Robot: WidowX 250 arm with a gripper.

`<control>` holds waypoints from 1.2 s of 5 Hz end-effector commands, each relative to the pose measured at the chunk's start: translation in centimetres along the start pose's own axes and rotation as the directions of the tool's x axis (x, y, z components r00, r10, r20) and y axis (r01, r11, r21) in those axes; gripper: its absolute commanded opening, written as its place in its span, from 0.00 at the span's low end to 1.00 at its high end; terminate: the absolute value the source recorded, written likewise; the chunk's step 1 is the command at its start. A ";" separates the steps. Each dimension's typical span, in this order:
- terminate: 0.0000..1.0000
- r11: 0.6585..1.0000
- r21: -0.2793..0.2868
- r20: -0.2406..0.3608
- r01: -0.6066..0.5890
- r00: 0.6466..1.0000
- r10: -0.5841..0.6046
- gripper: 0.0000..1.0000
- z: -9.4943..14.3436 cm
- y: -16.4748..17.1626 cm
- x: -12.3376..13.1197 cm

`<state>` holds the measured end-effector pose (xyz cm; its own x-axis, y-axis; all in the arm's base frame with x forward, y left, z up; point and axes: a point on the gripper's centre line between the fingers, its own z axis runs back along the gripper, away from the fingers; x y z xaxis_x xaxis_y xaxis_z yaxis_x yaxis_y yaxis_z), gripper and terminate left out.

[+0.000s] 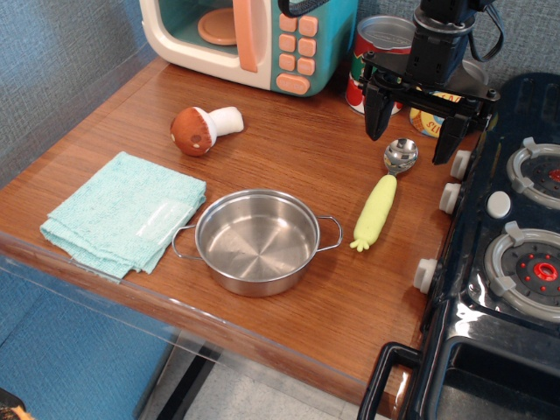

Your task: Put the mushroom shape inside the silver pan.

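- One view only, set high and in front of the brown wooden table (289, 157), looking down at a slant toward the back wall.
- It stands at middle range: the black gripper (413, 147), fingers spread, sits upper right.
- Left of the jaws lies most of the tabletop; right of them, a black toy stove (507, 262), cut by the frame.

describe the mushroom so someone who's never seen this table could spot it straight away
Start at the toy microwave at the back of the wooden table; just in front of it, lying on its side, is the mushroom shape. It sits behind the light blue cloth and the silver pan. Its rounded reddish-brown cap and short white stem set it apart.
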<state>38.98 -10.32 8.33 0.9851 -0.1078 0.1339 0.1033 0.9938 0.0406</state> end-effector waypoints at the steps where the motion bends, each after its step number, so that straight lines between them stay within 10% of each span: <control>1: 0.00 1.000 0.000 0.000 0.000 1.000 0.000 1.00 0.0 0.0 0.0; 4: 0.00 0.992 0.063 0.098 -0.113 0.989 0.107 1.00 3.8 9.0 2.2; 6: 0.00 0.978 0.126 0.013 -0.169 0.986 0.168 1.00 3.5 16.0 -1.8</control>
<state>38.19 5.76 8.41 0.9960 0.0705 0.0556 -0.0774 0.9880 0.1340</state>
